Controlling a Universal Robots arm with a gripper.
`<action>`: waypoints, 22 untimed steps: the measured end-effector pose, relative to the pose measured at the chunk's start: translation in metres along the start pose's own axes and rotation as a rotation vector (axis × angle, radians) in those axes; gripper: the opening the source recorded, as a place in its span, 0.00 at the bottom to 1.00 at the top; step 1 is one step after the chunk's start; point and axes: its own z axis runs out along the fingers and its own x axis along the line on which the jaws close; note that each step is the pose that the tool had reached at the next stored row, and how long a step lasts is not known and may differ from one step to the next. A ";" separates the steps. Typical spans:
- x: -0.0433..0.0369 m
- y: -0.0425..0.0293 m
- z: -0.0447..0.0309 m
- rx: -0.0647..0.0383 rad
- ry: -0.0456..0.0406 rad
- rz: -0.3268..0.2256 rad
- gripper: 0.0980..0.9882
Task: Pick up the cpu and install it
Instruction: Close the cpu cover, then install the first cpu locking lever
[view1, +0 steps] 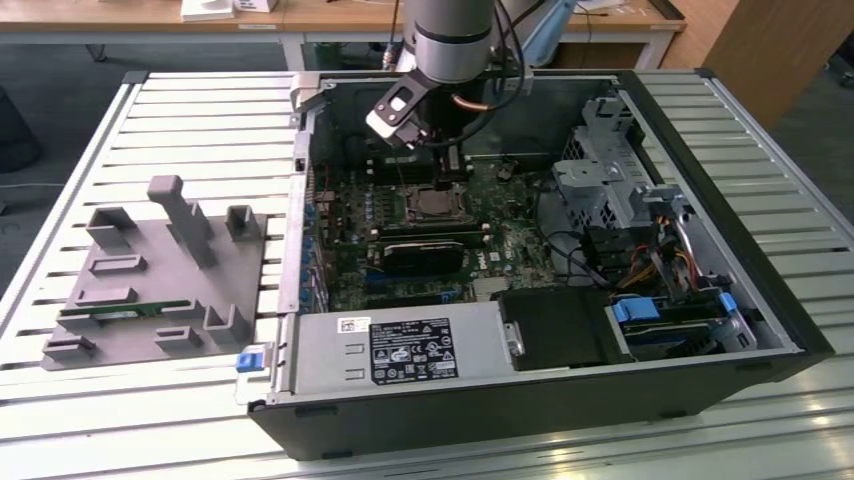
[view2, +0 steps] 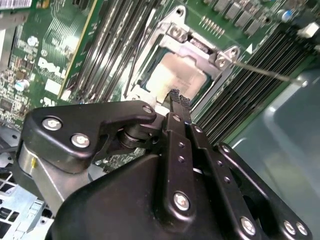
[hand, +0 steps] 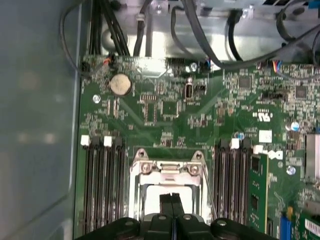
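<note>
One grey power supply (view1: 400, 350) is seen nearest in the exterior view, at the front of the open computer case (view1: 707, 185), well short of the socket (view1: 434, 190); outside the case, to the exterior view's left of the socket, a grey fixture tray (view1: 147, 270) is laid on the slatted table (view1: 200, 120). The cpu (view2: 170, 75) is found lying flat within the socket's metal frame, its pale top exposed; the gripper (view2: 178, 100) is held directly above it, with the two black fingertips pressed together, no gap left and nothing clamped between them; whether the tips are touching the cpu cannot be told. In the first wrist view, dark memory slots (hand: 102, 175) are ranged on both sides of the socket; beyond the socket a round coin cell (hand: 120, 85) is mounted on the green motherboard (hand: 210, 115); farthest from the socket, black cables (hand: 200, 35) are looped against the case wall.
</note>
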 end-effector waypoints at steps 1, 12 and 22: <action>0.0000 -0.0009 0.0000 0.000 0.0000 0.000 0.01; 0.0001 -0.0083 -0.0011 0.000 -0.0001 0.000 0.01; 0.0001 -0.0077 -0.0176 0.000 0.0002 0.000 0.01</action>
